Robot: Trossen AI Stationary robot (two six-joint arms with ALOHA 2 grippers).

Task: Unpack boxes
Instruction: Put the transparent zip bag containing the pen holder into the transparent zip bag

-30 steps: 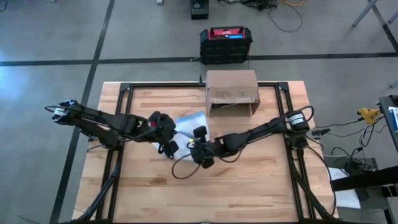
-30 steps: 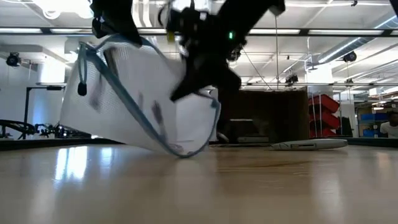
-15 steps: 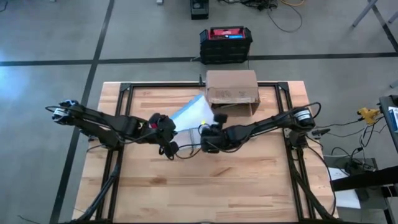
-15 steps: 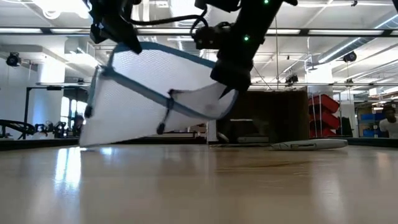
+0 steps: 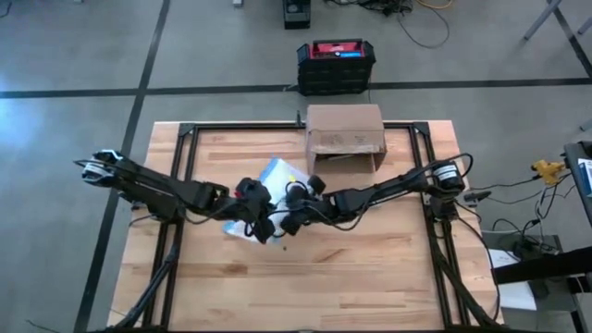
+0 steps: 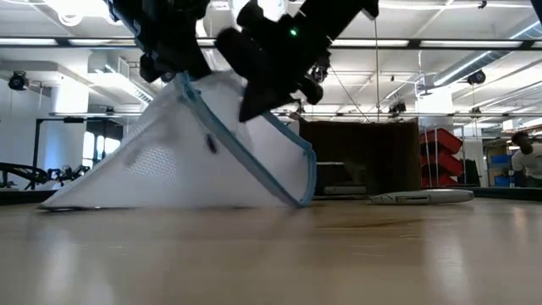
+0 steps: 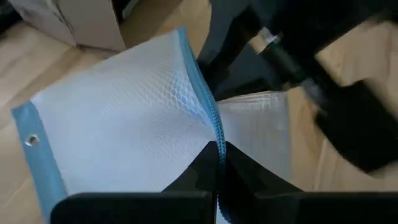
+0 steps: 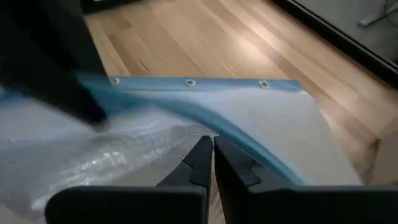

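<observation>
A clear mesh pouch with a blue zip edge point(image 5: 275, 174) stands tent-like at mid-table, held up between both grippers, its lower long edge point(image 6: 161, 204) on the wood. My left gripper point(image 5: 262, 219) is shut on it from the table's left side. My right gripper point(image 5: 292, 209) is shut on it from the right. The brown cardboard box point(image 5: 344, 137) sits at the far middle of the table with its open side facing the near edge, touched by neither gripper; it also shows in the left wrist view point(image 7: 74, 25). My left gripper pinches the pouch's blue zip edge point(image 7: 216, 138) between its two shut fingers, along the ridge at the pouch's top. The fingers slant downward from the table's left. The pouch hangs below them, its bottom edge on the table. My right gripper pinches the pouch's clear wall just beside the blue edge point(image 8: 219, 132) between its shut fingers. It comes slanting down from the table's right. The pouch spreads below and beyond the fingers, with its eyelet border point(image 8: 189, 82) farther off.
A black-and-red plastic case point(image 5: 335, 65) stands on the floor beyond the far edge. Black frame rails point(image 5: 185, 139) run round the tabletop. Bare wood point(image 5: 370, 268) lies toward the near edge. A flat pale object point(image 6: 419, 197) lies off the table to the right.
The pouch was lifted clear and swung about half a second ago; now it has come down and its lower edge rests on the table. My left gripper has sunk and gone toward the table's right. My right gripper has rolled and shifted toward the far edge.
</observation>
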